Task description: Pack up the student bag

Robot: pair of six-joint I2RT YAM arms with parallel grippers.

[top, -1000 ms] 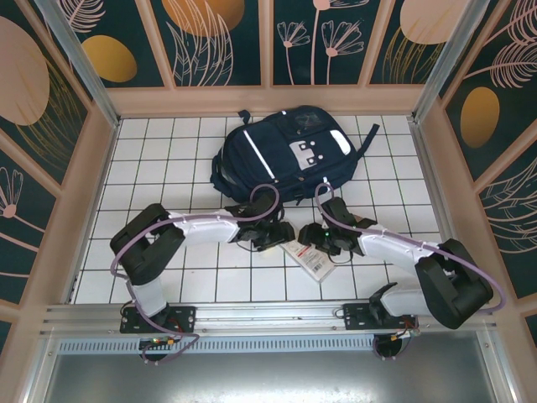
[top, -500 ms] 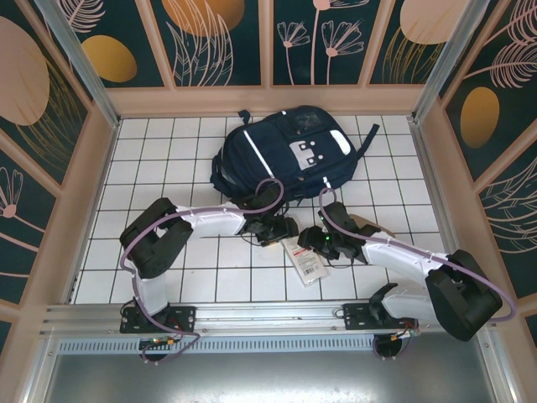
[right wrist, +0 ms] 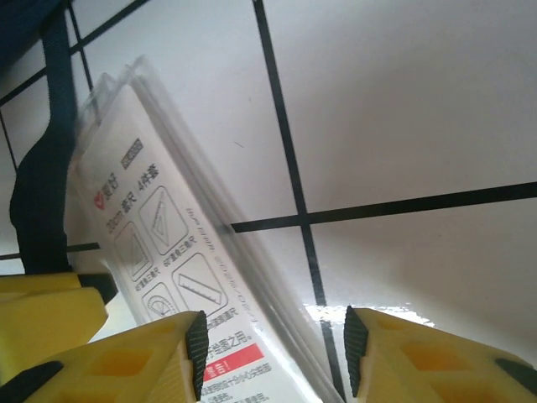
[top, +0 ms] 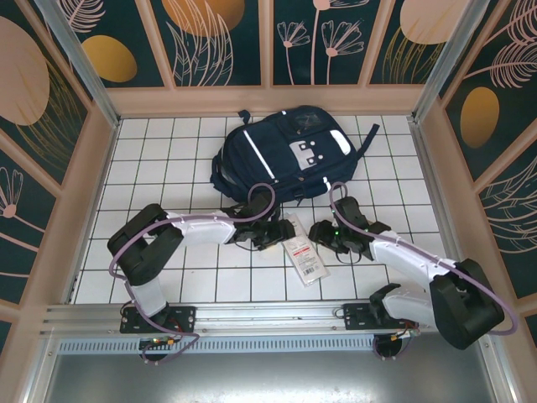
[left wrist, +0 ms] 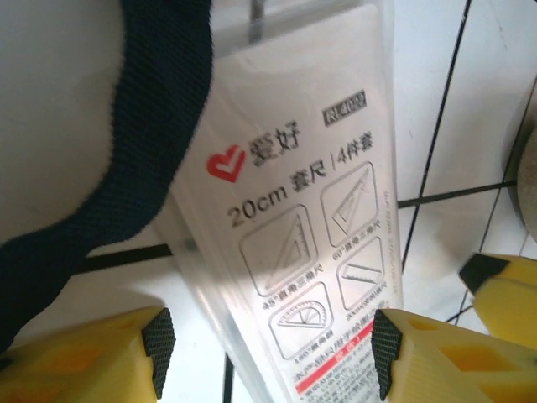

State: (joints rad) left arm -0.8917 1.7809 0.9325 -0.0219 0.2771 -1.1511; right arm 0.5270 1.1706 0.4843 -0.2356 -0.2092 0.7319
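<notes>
Packing has hardly begun, by my judgement: the student bag (top: pixel 281 151) lies flat at the back of the tiled table (top: pixel 159 168), and the ruler-set packet (top: pixel 304 256) lies outside it on the tiles just in front. My left gripper (left wrist: pixel 268 344) stands open astride the packet, holding nothing. My right gripper (right wrist: pixel 275 340) is open too, with 1 long edge of the packet between its fingers, ungripped. The packet has yet to go in. A dark strap (left wrist: pixel 134 151) lies against it, the 2 grippers crowd each other, and I can't tell whether any zip is open.
</notes>
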